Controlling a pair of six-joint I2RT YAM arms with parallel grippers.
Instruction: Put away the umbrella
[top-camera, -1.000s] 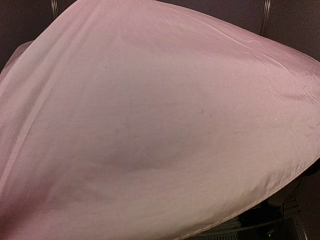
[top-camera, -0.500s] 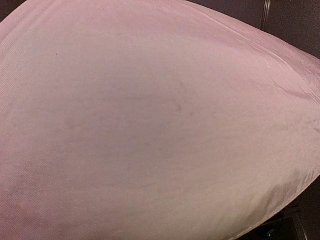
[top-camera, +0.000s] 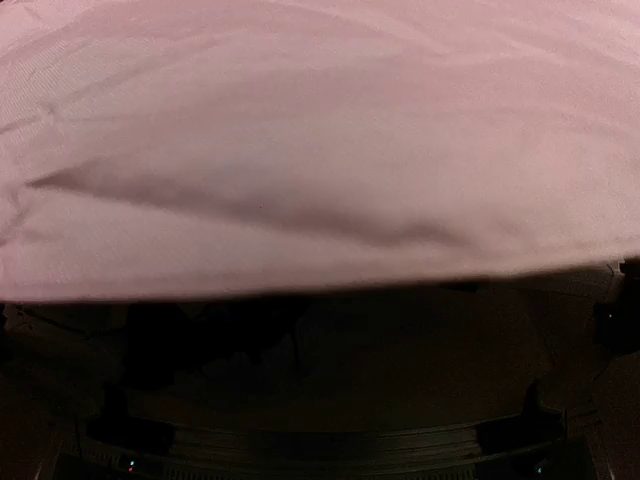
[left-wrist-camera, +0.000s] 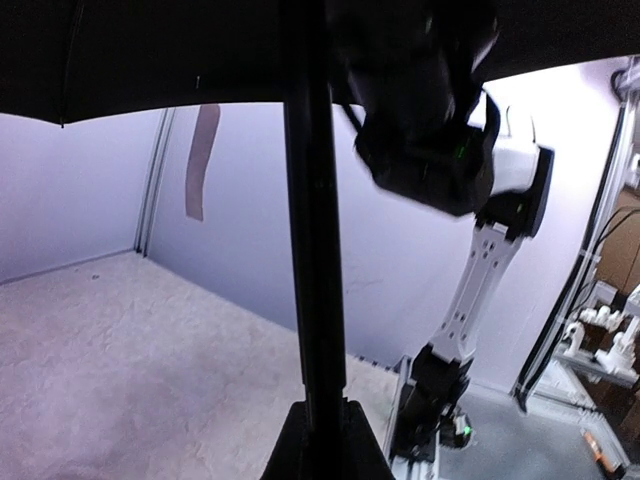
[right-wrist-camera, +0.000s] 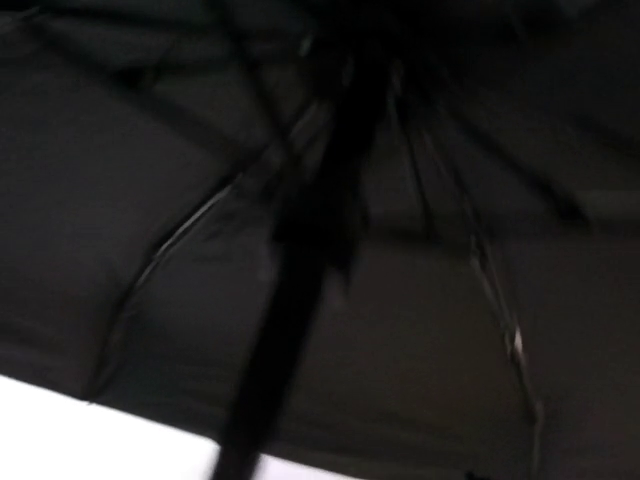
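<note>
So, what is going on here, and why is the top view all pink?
An open umbrella stands over the table, its pink fabric hiding most of the top view. The left gripper is shut on its black shaft. The right arm reaches up beside the shaft under the black lining; its jaws cannot be made out.

White wall, brown tape strip, pale tabletop.

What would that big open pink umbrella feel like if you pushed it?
Probably floppy on top: the umbrella canopy shows soft folds in the overhead view. Likely top-heavy and wobbly, since that wide canopy rides on one thin shaft. The thin ribs look bendable, so push gently.
</note>
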